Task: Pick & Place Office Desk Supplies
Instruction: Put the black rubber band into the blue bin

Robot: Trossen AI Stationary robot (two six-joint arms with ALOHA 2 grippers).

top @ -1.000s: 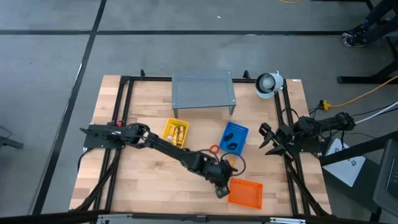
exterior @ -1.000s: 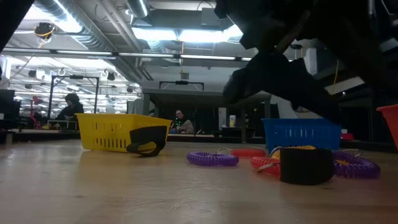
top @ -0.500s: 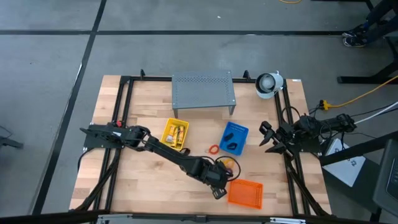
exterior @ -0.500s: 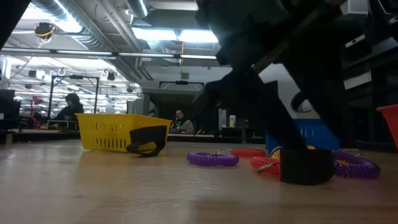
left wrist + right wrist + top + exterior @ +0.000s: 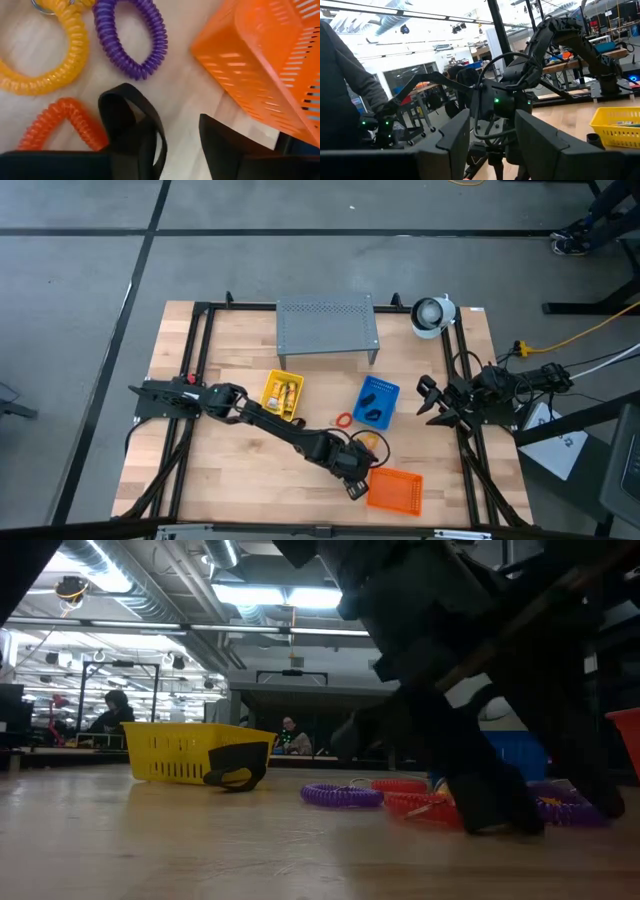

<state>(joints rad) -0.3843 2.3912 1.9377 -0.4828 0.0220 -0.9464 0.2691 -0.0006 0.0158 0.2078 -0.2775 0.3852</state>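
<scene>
My left gripper (image 5: 356, 484) is down at the table beside the orange tray (image 5: 395, 488), open, with bare wood between its fingers (image 5: 182, 132). A small black clip (image 5: 131, 117) stands on the table right at one finger and hides that fingertip. Just past it lie a purple loop (image 5: 132, 42), a yellow loop (image 5: 55, 65) and an orange loop (image 5: 65, 125). Farther off on the table lie a second purple loop (image 5: 342, 795) and a red loop (image 5: 343, 420). My right gripper (image 5: 430, 402) waits open at the table's right edge. My left gripper comes at the black clip (image 5: 150, 135) slanting down from the table's left. The clip merges with one dark finger in the wrist view, and I cannot tell whether that finger touches it. The other finger (image 5: 220, 145) stands apart from it.
A yellow tray (image 5: 283, 394) holds packets, and another black clip (image 5: 237, 766) leans against its side. A blue tray (image 5: 376, 402) holds black clips. The grey perforated stand (image 5: 328, 325) and a white round object (image 5: 432, 315) stand at the far edge.
My left gripper has come down onto the spot by the orange tray where the black clip stands among the loops, rolling its wrist somewhat on the way. The orange loop beside the clip has shifted a little.
</scene>
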